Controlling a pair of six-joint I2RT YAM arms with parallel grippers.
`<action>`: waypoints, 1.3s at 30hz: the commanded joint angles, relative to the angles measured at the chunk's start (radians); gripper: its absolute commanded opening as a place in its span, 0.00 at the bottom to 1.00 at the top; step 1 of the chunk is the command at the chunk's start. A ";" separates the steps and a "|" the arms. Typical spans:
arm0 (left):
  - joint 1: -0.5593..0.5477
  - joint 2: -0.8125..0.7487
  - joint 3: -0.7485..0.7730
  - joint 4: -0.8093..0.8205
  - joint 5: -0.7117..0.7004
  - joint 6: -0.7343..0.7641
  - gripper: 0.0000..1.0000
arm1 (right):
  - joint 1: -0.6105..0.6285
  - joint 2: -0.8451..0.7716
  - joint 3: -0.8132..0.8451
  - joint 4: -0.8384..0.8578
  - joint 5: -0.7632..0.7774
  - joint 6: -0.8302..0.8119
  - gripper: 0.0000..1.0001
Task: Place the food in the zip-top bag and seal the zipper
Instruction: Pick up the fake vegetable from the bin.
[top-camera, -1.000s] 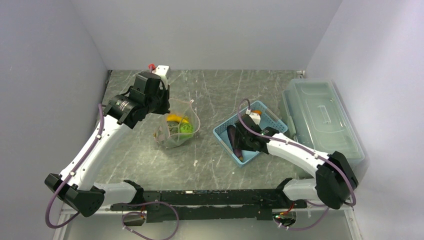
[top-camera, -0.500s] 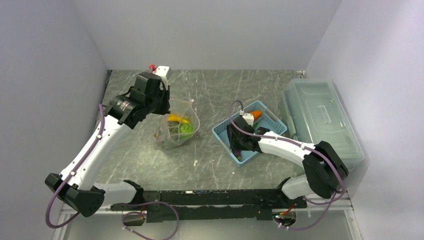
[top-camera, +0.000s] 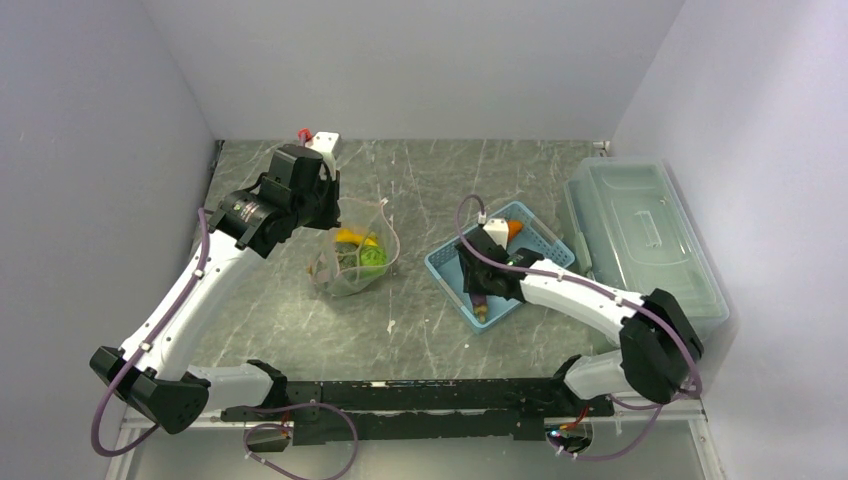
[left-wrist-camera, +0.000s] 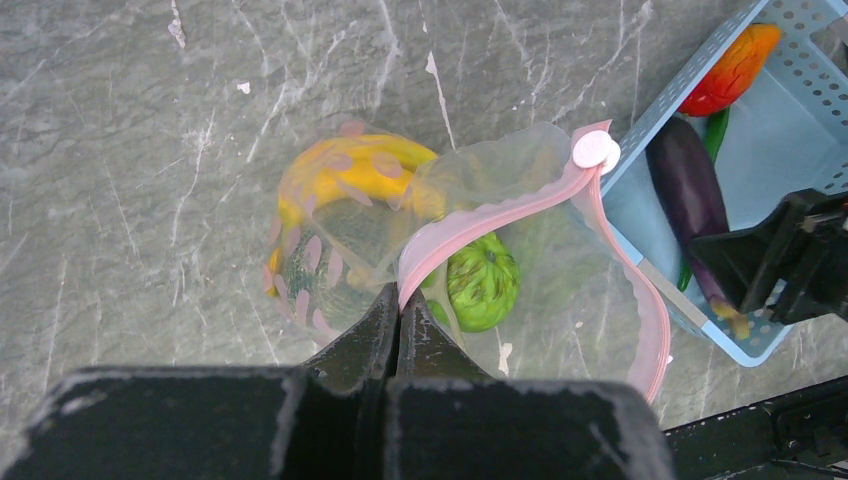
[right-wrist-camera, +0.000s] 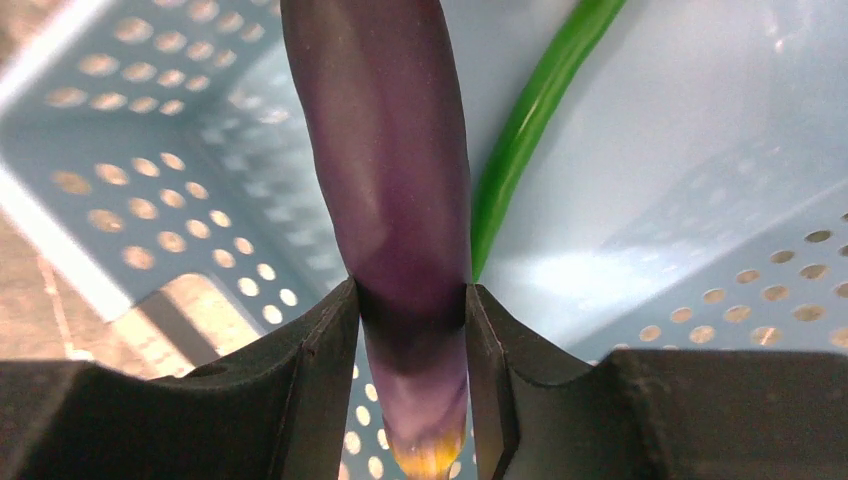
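Observation:
My left gripper (left-wrist-camera: 400, 310) is shut on the pink zipper (left-wrist-camera: 470, 225) of the clear zip-top bag (top-camera: 352, 258) and holds its mouth up. The yellow banana bunch (left-wrist-camera: 350, 180), a netted melon (left-wrist-camera: 315, 290) and a green vegetable (left-wrist-camera: 483, 283) lie in the bag. My right gripper (right-wrist-camera: 412, 300) is shut on the dark purple eggplant (right-wrist-camera: 385, 150) inside the light-blue basket (top-camera: 540, 245). A long thin green pod (right-wrist-camera: 530, 120) lies beside it. The red-orange pepper or fruit is at the basket's far corner.
A large clear lidded box (top-camera: 645, 240) stands at the right edge, next to the basket. A small white bracket with a red part (top-camera: 318, 138) sits on my left wrist. A pale scrap (top-camera: 391, 326) lies on the table in front of the bag.
My right gripper has closed round the eggplant. The left arm and bag have not moved.

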 joint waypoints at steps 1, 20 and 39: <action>0.004 -0.019 0.015 0.021 0.015 0.004 0.00 | 0.004 -0.080 0.103 -0.064 0.064 -0.037 0.00; 0.003 -0.004 0.031 0.014 0.017 0.003 0.00 | 0.004 -0.208 0.215 -0.205 0.065 -0.122 0.00; 0.003 0.019 0.036 0.021 0.027 0.008 0.00 | 0.004 -0.400 0.322 -0.264 -0.174 -0.253 0.00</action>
